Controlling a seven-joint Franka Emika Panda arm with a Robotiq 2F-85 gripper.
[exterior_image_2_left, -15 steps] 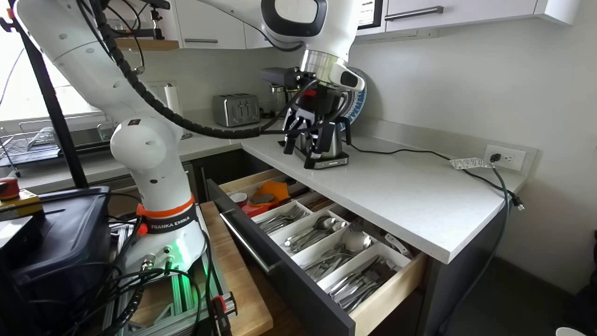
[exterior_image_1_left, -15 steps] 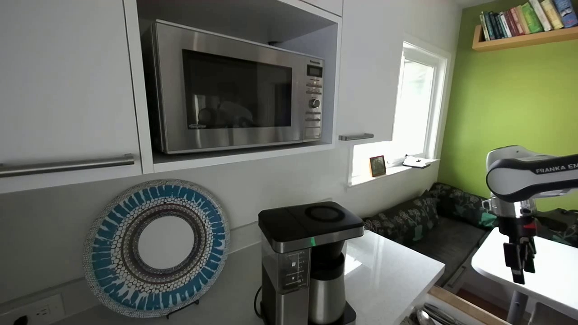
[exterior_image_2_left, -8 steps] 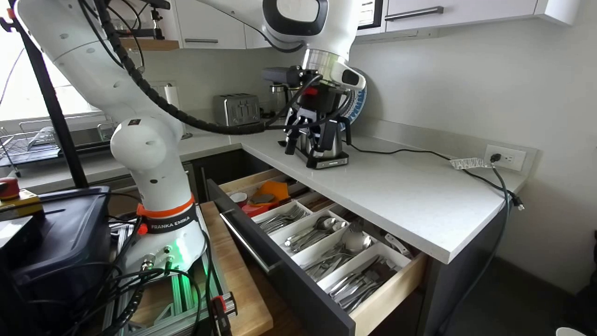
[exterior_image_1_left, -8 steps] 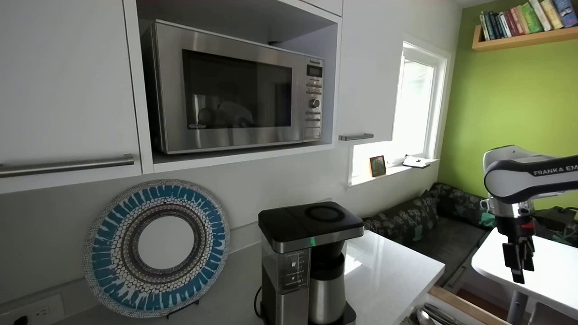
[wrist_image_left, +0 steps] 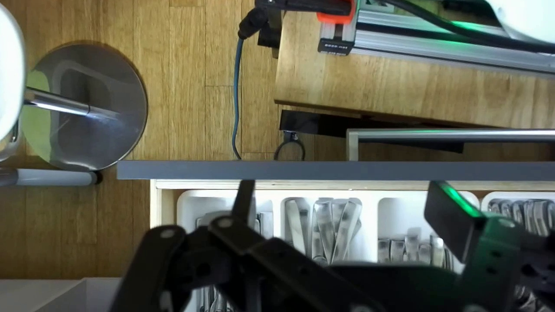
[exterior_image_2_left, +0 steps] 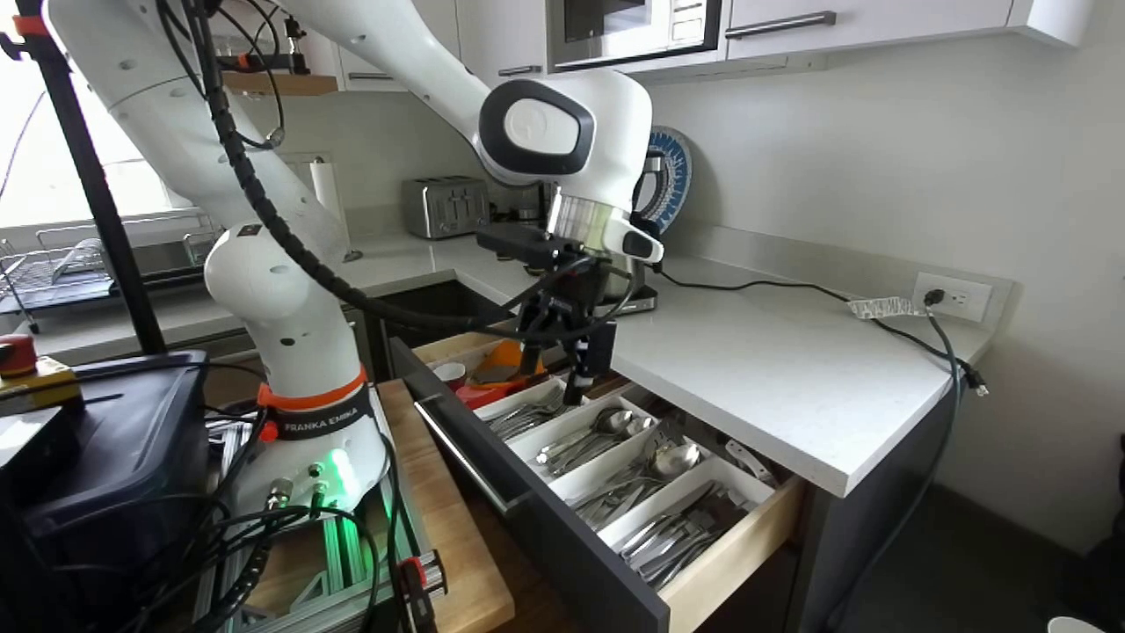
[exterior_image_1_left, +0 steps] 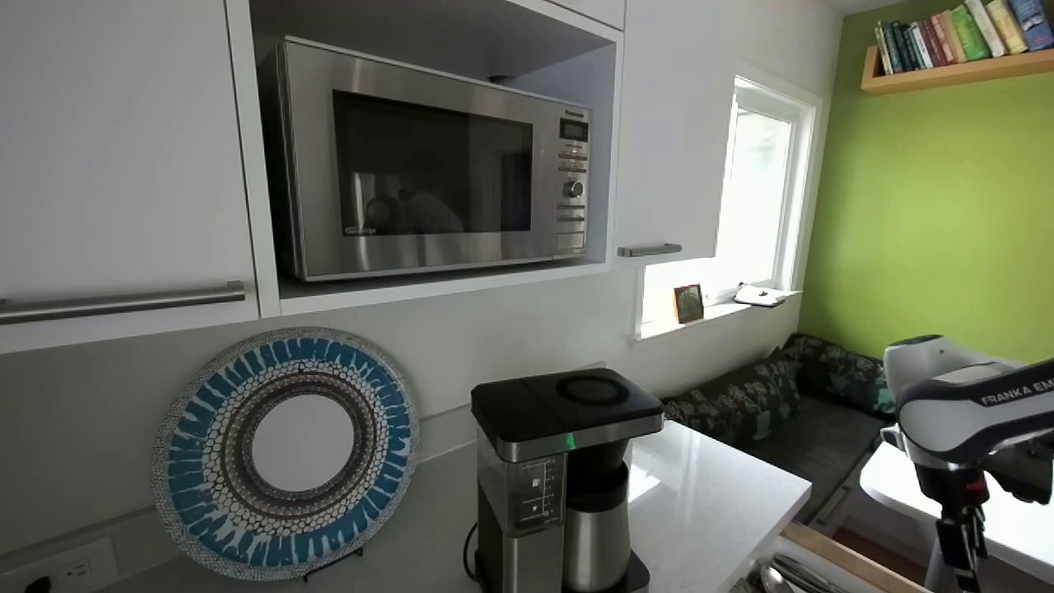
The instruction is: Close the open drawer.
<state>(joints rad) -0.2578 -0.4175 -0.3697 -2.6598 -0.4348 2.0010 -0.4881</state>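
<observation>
The drawer (exterior_image_2_left: 738, 554) stands well out from beneath the counter (exterior_image_2_left: 747, 352), so the whole push is left to do. The gripper (wrist_image_left: 347, 207) hangs over the drawer's inside holding nothing, its jaws wide apart in the wrist view; how high it hangs is hard to judge from these angles. To do this well, it should first rise clear of the dark front panel (exterior_image_2_left: 571, 545), cross over, and come down on the outer side, in the narrow strip between that panel and the wooden bench (exterior_image_2_left: 448, 519). Narrowed jaws would likely make a neater pusher and be less apt to snag on the long metal handle (exterior_image_2_left: 466, 457). Contact near the middle of the panel's width, then a steady, straight push toward the counter, should keep the drawer from skewing. Inside, white compartments (wrist_image_left: 370, 216) sort the load: forks (exterior_image_2_left: 530, 415) in one, spoons (exterior_image_2_left: 606, 424) in the next, a big serving spoon (exterior_image_2_left: 675, 459) among the third's pieces, and a packed heap of cutlery (exterior_image_2_left: 685, 536) in the last. Past the forks lie an orange piece (exterior_image_2_left: 503, 355), a red piece (exterior_image_2_left: 485, 396) and a round white-topped item (exterior_image_2_left: 450, 373). The serving spoon deserves care, since its bowl might catch beneath the counter's edge.
</observation>
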